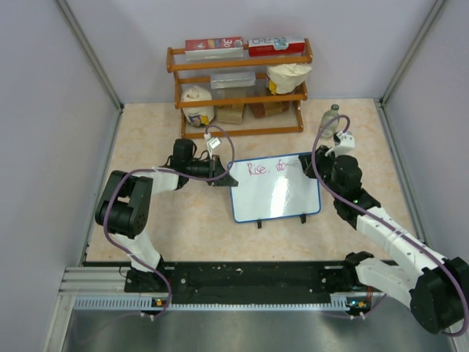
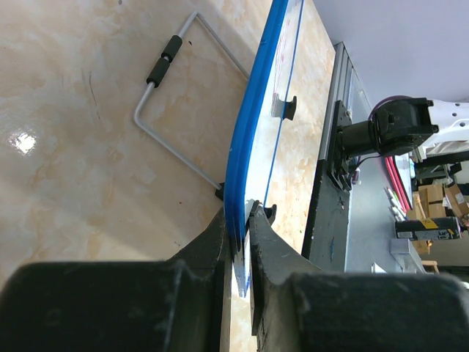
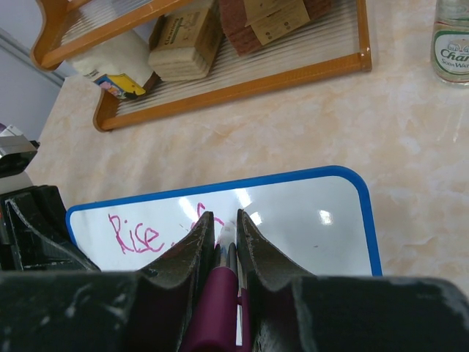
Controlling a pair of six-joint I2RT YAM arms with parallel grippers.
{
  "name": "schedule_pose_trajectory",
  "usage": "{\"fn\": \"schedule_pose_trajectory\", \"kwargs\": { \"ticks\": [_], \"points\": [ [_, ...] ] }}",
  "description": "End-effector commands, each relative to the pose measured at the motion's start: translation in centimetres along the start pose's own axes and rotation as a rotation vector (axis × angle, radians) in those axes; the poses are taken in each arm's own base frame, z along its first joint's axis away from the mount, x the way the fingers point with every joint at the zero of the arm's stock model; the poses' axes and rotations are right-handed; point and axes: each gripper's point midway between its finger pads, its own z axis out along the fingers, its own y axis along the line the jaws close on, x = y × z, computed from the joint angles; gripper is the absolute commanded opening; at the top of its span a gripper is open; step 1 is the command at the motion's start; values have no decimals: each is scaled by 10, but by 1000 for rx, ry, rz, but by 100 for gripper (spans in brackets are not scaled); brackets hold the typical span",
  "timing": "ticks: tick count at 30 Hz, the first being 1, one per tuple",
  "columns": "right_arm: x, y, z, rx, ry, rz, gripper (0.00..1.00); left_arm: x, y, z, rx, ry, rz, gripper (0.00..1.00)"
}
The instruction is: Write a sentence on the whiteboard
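Left jaws clamp the whiteboard [image 1: 282,196] edge; right jaws pinch a magenta marker [image 3: 217,315]. Ahead of them the sentence [image 3: 136,235] reads only "Rise," plus a few letters; most remains

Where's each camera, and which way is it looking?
Top external: high behind left arm and right arm, looking down at the table; both show.
Left wrist: on the left arm, looking along the whiteboard; left tool clamps it.
Right wrist: on the right arm, facing the shelf; right tool holds a marker.
Shared: all see the whiteboard.
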Motion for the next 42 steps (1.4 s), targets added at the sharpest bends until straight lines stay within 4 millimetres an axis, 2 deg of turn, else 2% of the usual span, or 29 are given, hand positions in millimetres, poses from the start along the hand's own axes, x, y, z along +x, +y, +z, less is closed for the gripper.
{"fn": "schedule_pose_trajectory", "kwargs": {
  "ticks": [1,13,18,22,31,42],
  "points": [
    [-1,-8,-2,14,-20,-6,0,20,29,4,-108,21,-1,0],
    [17,-13,-12,6,26,-14,0,19,30,4,-110,20,0,0],
    [18,-14,-14,5,23,-11,0,20,30,4,-110,20,-1,0],
    [13,-13,-11,12,11,-7,0,20,30,4,-110,20,-1,0],
    [-16,-2,-4,2,-62,-11,0,19,29,4,-109,19,2,0],
    [-26,0,1,11,-85,-13,0,19,29,4,-110,19,-1,0]
  ]
}}
